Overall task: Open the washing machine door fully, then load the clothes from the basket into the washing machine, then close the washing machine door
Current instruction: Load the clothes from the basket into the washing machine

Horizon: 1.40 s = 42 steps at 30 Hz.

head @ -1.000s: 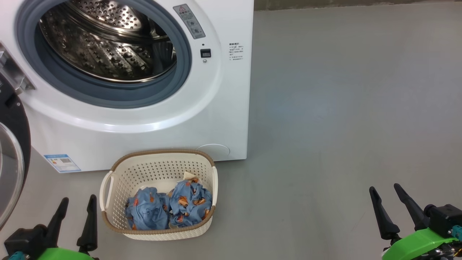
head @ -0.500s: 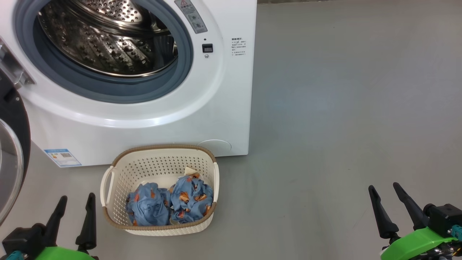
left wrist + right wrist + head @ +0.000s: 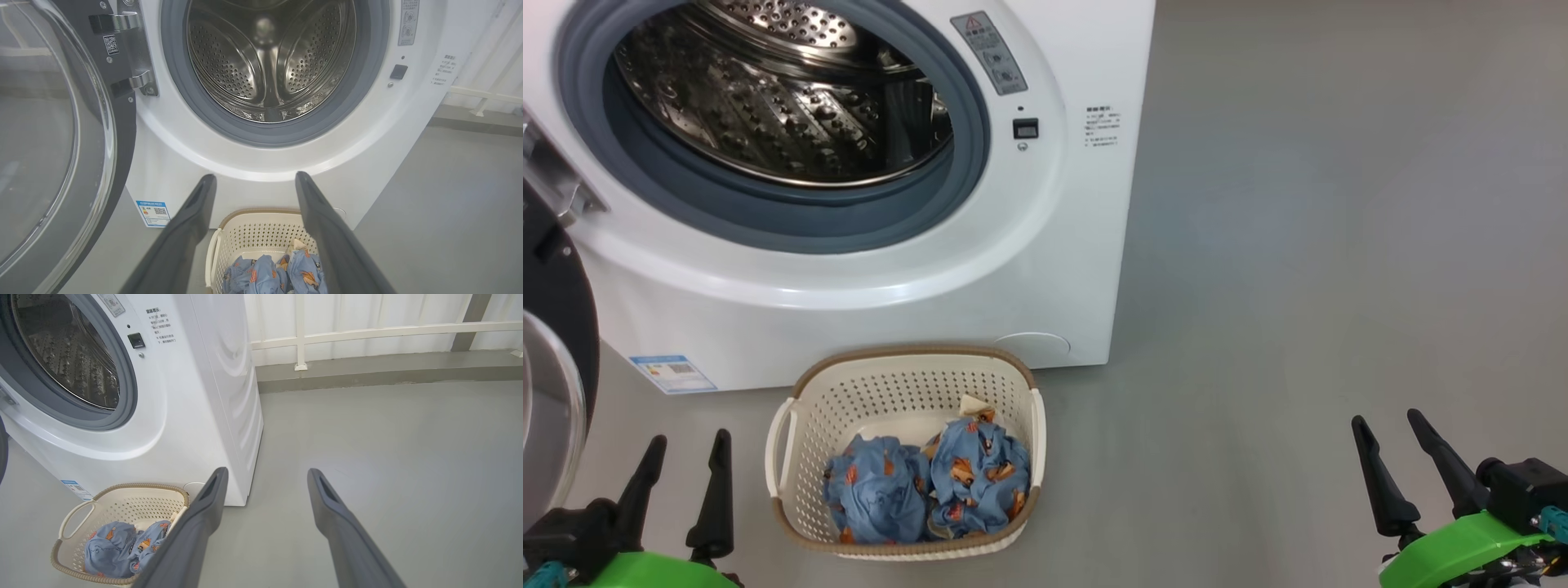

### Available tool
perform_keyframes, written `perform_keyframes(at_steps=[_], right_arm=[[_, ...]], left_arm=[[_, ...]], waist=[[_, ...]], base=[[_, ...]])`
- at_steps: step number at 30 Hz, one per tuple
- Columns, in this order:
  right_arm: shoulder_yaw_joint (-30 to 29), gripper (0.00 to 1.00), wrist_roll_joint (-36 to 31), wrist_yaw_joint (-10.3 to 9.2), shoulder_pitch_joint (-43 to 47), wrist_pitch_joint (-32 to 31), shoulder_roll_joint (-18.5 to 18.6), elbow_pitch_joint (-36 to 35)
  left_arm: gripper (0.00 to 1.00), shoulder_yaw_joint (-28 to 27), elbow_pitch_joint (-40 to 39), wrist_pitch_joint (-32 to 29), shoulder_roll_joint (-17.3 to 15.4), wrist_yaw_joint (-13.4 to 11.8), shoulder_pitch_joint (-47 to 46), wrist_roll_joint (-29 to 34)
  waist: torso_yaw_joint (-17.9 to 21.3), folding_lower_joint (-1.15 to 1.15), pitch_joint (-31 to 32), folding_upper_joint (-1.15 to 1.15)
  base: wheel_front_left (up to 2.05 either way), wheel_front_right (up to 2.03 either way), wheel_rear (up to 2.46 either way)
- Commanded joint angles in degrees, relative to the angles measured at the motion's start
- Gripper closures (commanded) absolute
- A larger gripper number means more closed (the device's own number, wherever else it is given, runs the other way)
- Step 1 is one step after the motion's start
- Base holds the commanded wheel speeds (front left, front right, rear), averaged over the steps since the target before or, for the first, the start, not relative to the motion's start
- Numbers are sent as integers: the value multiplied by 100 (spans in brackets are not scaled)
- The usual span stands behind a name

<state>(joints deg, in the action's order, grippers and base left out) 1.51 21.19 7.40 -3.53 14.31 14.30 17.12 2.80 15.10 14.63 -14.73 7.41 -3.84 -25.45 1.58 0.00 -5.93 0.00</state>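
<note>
Head view: washing machine door [image 3: 564, 310] stood wide open at the far left of the washing machine [image 3: 849, 327]. The clothes [image 3: 927, 488] lay bunched in the basket [image 3: 907, 392] on the floor [image 3: 1298, 286], just before the machine. Left gripper [image 3: 688, 441] hovered beside the basket, right gripper [image 3: 1385, 420] well apart; both jaws spread.

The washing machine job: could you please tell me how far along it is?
Done: the door stands open, and the drum is empty. In hand: nothing; the left gripper and right gripper are open and empty. Left: both bundles of clothes lie in the basket, so loading and closing the door remain.
</note>
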Motion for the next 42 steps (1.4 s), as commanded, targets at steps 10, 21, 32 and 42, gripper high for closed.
perform_keyframes(at_steps=[10, 21, 32, 42], right_arm=[[111, 0, -33, 9, -227, 69, 45, -140], [160, 0, -46, 9, -319, 69, 9, -155], [274, 0, -102, 9, -727, 69, -123, -314], [311, 0, -176, 9, -1210, 69, -319, -394]], left_arm=[[0, -143, -160, 37, -181, 8, -338, 23], [0, 106, 45, 37, -90, 8, -353, -121], [0, 557, 978, 37, -24, 8, -749, -336], [0, 1525, 2457, 37, -174, 8, -1918, -868]], waist=[[-27, 0, -129, 0], [-37, 0, -228, 0], [146, 0, -794, 0], [345, 0, -1735, 0]], base=[[49, -51, 2], [0, 0, 0], [0, 0, 0], [0, 0, 0]])
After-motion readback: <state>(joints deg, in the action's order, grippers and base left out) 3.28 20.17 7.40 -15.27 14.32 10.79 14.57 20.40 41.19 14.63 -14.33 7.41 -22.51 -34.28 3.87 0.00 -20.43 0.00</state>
